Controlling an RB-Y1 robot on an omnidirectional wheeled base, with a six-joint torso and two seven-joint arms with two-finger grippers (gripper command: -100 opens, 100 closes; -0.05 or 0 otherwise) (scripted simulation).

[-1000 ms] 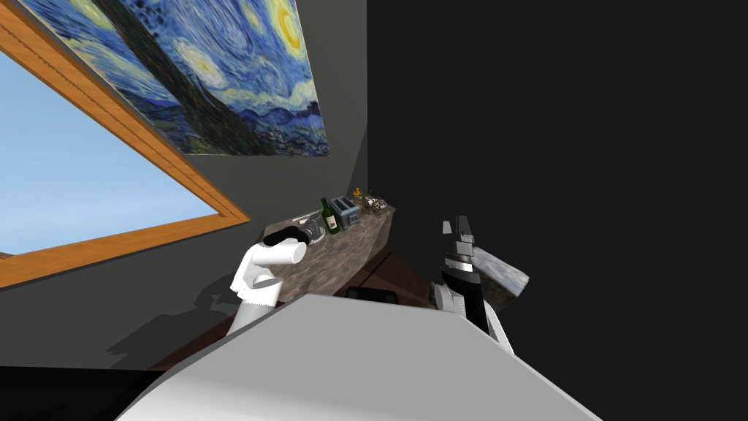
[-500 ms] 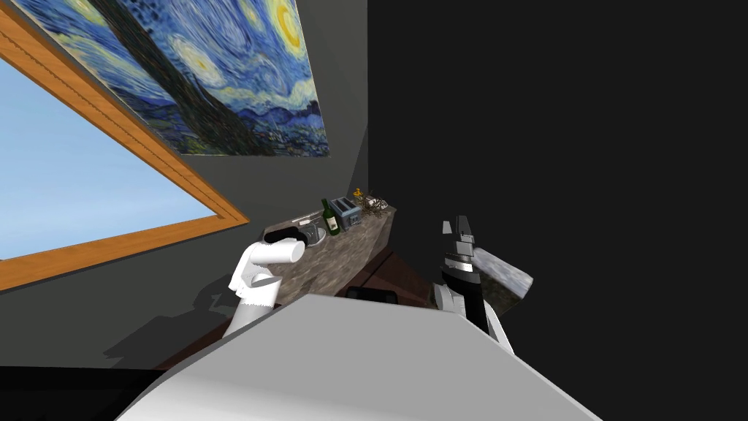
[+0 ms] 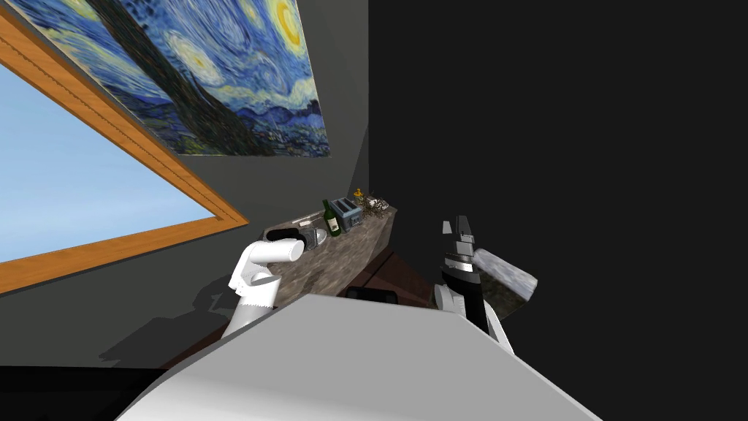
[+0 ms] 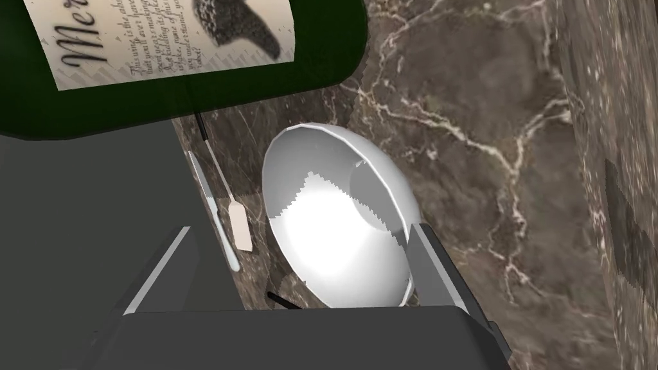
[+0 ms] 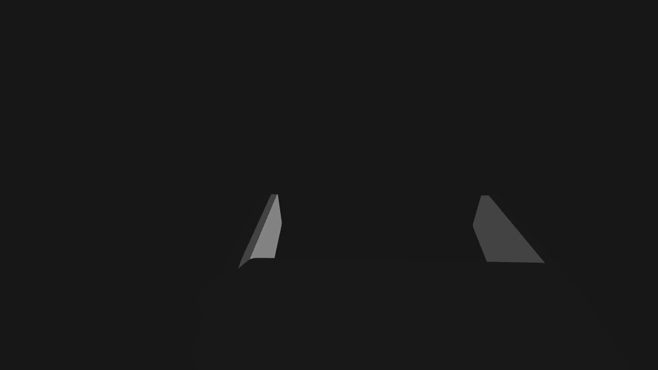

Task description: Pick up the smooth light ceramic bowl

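A smooth white bowl [image 4: 337, 234] rests on a brown marble counter [image 4: 501, 135], tilted in the left wrist view so that its hollow faces the camera. My left gripper [image 4: 299, 226] is open and straddles it, one finger [image 4: 432, 263] against the bowl's rim, the other finger [image 4: 160, 266] apart from it on the wall side. In the head view the left gripper [image 3: 283, 234] hangs over the counter's [image 3: 343, 256] near end, beside the bowl [image 3: 314, 237]. My right gripper [image 3: 459, 227] is raised at the right, open and holding nothing [image 5: 379, 221].
A green wine bottle [image 4: 160, 58] stands just beyond the bowl, with a knife [image 4: 215, 212] and a small spatula [image 4: 239, 225] lying by the dark grey wall. Farther along the counter are a toaster [image 3: 345, 213] and small clutter [image 3: 374, 205]. A black area lies to the right.
My left hand has shifted slightly toward the wall over the bowl, and the forearm has sunk a little. The right arm has stayed put.
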